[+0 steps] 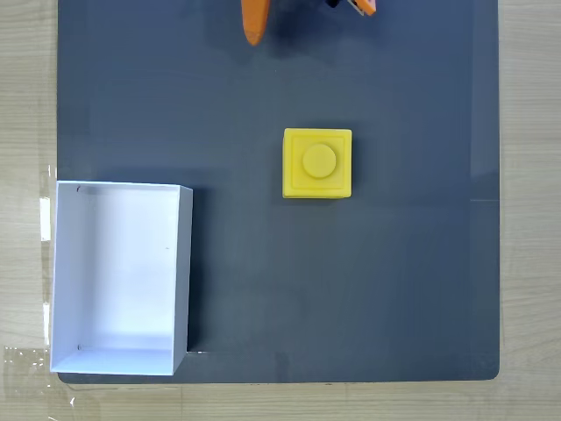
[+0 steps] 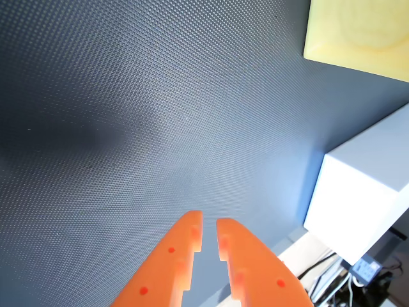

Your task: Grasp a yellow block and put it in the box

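Yellow block yet to be grasped, box seen empty

The yellow block (image 1: 317, 164) is shown resting on the dark mat (image 1: 394, 289), well apart from the white box (image 1: 120, 360); the orange gripper (image 2: 209, 225), nearly closed on nothing, is held near the mat's top edge, so grasp and placement are judged outstanding.

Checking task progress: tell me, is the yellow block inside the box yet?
No; in the fixed view the yellow block sits on the dark mat, apart from the box.
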`<state>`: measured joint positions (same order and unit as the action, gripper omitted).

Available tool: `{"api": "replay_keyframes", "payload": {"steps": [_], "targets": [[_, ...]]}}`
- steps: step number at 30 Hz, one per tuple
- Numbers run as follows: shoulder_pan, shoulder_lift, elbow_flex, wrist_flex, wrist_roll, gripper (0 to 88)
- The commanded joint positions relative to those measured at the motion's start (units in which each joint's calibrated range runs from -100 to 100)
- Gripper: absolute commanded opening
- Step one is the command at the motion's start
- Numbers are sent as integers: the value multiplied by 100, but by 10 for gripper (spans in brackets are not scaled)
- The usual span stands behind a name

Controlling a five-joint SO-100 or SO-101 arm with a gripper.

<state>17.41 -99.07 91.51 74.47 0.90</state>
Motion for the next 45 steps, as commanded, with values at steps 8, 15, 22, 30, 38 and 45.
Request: {"api": "replay_keyframes", "payload": {"steps": [8, 15, 22, 30, 38, 45], "targets": [[94, 9, 17, -21, -16, 29], [94, 9, 17, -21, -16, 29], [111, 178, -92, -632, 15, 35], [-167, 2695, -1657, -1985, -22, 36], [-1126, 5416, -4931, -1025, -37, 37], [-1387, 7306, -7391, -47, -552, 156]]}}
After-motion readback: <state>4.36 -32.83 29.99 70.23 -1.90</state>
